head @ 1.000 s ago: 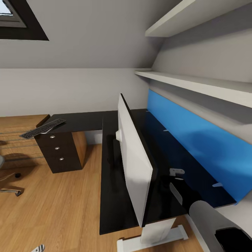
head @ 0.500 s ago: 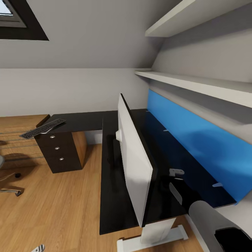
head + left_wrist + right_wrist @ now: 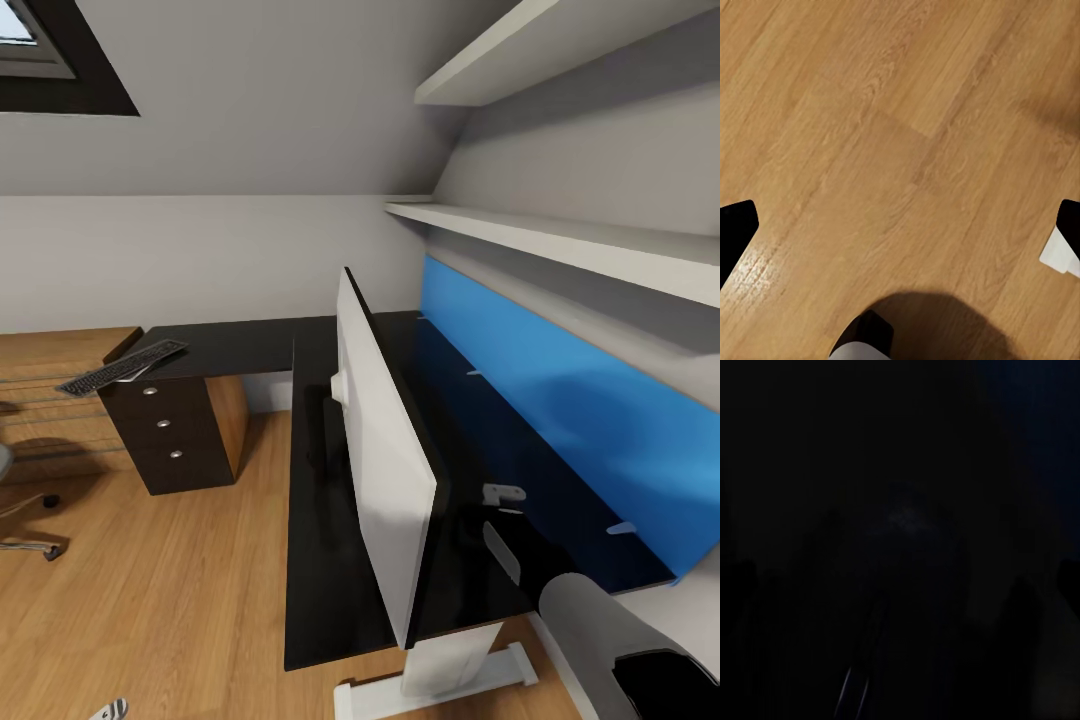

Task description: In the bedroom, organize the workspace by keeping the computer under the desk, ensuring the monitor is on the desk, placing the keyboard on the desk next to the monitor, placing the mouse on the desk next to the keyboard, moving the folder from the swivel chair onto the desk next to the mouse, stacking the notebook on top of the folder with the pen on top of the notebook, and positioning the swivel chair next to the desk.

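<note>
Leftmost in the head view, part of the grey swivel chair's chrome base (image 3: 25,520) stands on the wood-plank floor (image 3: 170,590), well apart from the desk. Next comes one slim dark-grey keyboard (image 3: 122,367), lying on the far wing of the glossy black L-shaped desk (image 3: 330,560), above a dark drawer unit with three round silver knobs (image 3: 165,425). Further right stands one wide flat monitor with a white back (image 3: 385,470), upright on the desk's near wing, its back turned to the robot and its screen facing the bright-blue wall panel (image 3: 560,420). Two pale shelves (image 3: 560,240) run above that panel.

The keyboard looks well apart from the monitor, but the step in hand seems to be on the near wing, where the right arm reaches in by the monitor's screen side; fetching the keyboard would call for rolling toward the far wing and reaching over the drawers.

The left gripper (image 3: 900,225) hangs over bare floor with its dark fingertips (image 3: 735,225) spread wide, holding nothing. The right arm's grey sleeve (image 3: 610,640) shows low over the desk; its wrist view is too dark, so I cannot tell whether that gripper is apart or together.
</note>
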